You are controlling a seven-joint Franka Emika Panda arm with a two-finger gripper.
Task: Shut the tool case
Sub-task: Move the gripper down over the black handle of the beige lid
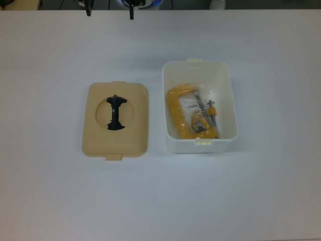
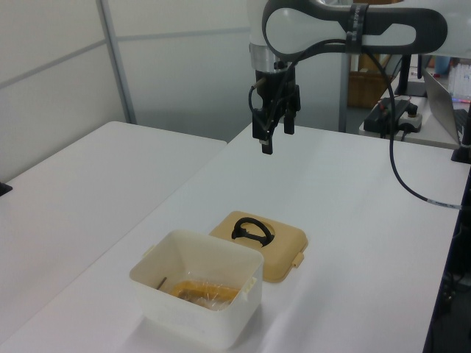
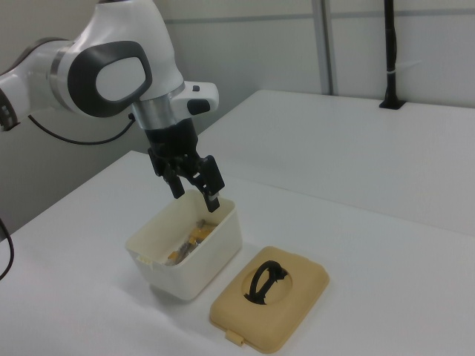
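I see the small white rectangular plastic tool case (image 1: 199, 145) standing open on the white table (image 1: 50, 201), with yellow tools in clear wrap (image 1: 193, 113) inside; its beige rounded lid (image 1: 116, 120), with a round recess and a black handle (image 1: 116, 112), lies flat just beside it on the top view's left. I can read no label or writing on either part. The arm's black two-finger gripper (image 2: 276, 134) hangs above the table, fingers parted, holding and touching nothing.

Plain white flat worktop (image 1: 160, 201) fills the scene, a second white table (image 2: 88, 184) alongside, pale panelled walls (image 2: 176, 66) behind, soft even light.
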